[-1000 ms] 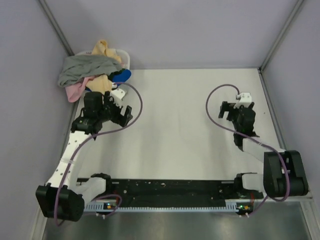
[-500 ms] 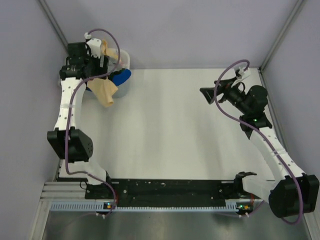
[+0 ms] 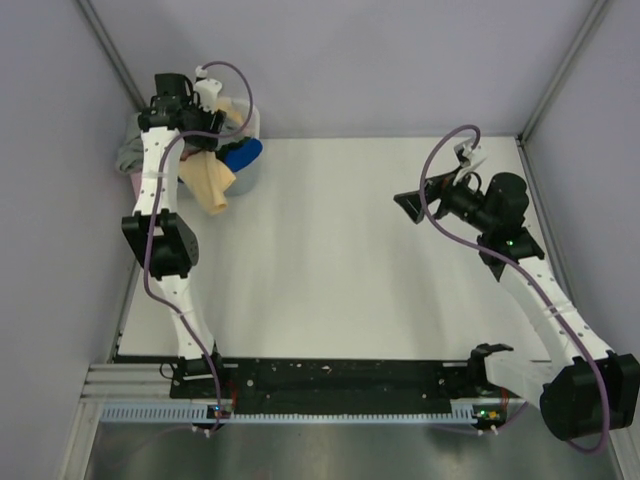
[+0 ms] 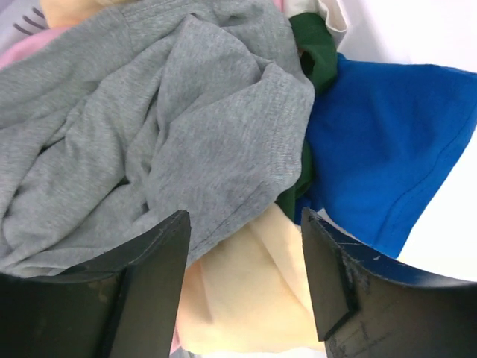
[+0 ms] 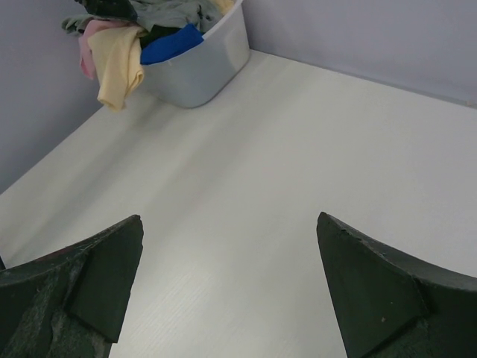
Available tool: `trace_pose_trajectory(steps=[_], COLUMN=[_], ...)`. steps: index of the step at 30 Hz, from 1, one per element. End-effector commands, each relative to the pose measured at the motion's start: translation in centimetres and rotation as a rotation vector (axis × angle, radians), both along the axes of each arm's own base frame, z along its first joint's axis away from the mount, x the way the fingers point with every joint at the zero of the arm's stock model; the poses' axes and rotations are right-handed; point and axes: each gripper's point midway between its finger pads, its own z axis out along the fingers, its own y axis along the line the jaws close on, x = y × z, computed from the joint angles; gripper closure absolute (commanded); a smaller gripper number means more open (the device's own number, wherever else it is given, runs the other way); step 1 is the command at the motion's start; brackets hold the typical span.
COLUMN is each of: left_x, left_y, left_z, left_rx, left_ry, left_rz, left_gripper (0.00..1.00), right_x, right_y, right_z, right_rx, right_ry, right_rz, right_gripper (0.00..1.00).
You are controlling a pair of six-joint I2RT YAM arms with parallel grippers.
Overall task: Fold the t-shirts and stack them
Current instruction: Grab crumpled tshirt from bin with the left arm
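Picking stage: left gripper (image 4: pixel 242 224) with jaws apart, grey t-shirt (image 4: pixel 149 127) just beyond the tips. Next, pushing in, pinching, lifting out. Right gripper (image 5: pixel 229 220) wide apart, empty.

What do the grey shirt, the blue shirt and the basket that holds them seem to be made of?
Grey shirt: soft knit, probably cotton jersey, matte; fine heathered flecks and a stitched hem show. Blue shirt: a similar knit, matte, plain colour, with a stitched hem. Basket: likely plastic; its pale wall is smooth with a slight sheen.
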Motion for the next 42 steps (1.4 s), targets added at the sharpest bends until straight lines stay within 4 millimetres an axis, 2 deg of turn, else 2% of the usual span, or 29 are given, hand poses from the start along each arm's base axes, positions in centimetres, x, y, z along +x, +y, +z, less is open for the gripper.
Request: trace_pose_trajectory(steps=[1,4,12,16,18,19,20,22,27,31,34,36,40,42], left_x=[0.6,0.5,0.7,1.6,1.9,2.0,2.2,2.3,2.1,1.7,0.7,0.0,-2.1,-3.5], left_y=[1.7,2.3,3.5,4.6,4.3,4.0,3.9,3.6,2.7,2.7,1.0,-0.1,-1.3,-2.1], left_z=[1.4,0.3,-1.5,-1.8,-1.4,-1.2,-0.9,0.4,4.9,5.5,6.8,9.1,15.4,17.2], left_rx=[0.079,0.108,0.17,0.197,0.176,0.159,0.142,0.117,0.088,0.096,0.027,-0.024,-0.054,-0.055], left_ry=[-0.041,-0.01,0.03,0.012,-0.01,-0.018,-0.031,-0.072,-0.193,-0.201,-0.213,-0.261,-0.406,-0.437], left_rz=[-0.005,0.007,0.006,0.046,0.045,0.044,0.053,0.072,0.046,0.033,-0.016,-0.037,-0.069,-0.119], left_gripper=[0.37,0.44,0.47,0.55,0.66,0.75,0.94,0.99,0.99,1.0,1.0,1.0,1.0,1.0], right_x=[-0.8,-0.8,-0.9,-1.0,-1.1,-1.1,-1.2,-1.1,-1.1,-1.1,-1.1,-1.1,-1.2,-1.1], right_y=[0.5,0.5,0.6,0.7,0.8,0.9,0.9,0.7,0.8,0.8,0.8,0.8,1.0,1.3], right_z=[1.7,1.6,1.5,1.6,1.7,1.7,1.8,1.8,1.8,1.7,1.6,1.6,1.7,1.5], right_rx=[-0.013,-0.017,-0.018,-0.016,-0.014,-0.015,-0.015,-0.018,-0.021,-0.019,-0.022,-0.021,-0.022,-0.026], right_ry=[-0.081,-0.083,-0.087,-0.093,-0.095,-0.096,-0.097,-0.098,-0.103,-0.102,-0.099,-0.101,-0.101,-0.093], right_rz=[0.03,0.03,0.038,0.047,0.054,0.059,0.059,0.052,0.055,0.056,0.056,0.056,0.061,0.061], right_gripper=[0.03,0.03,0.03,0.03,0.03,0.03,0.03,0.03,0.03,0.03,0.03,0.03,0.03,0.03])
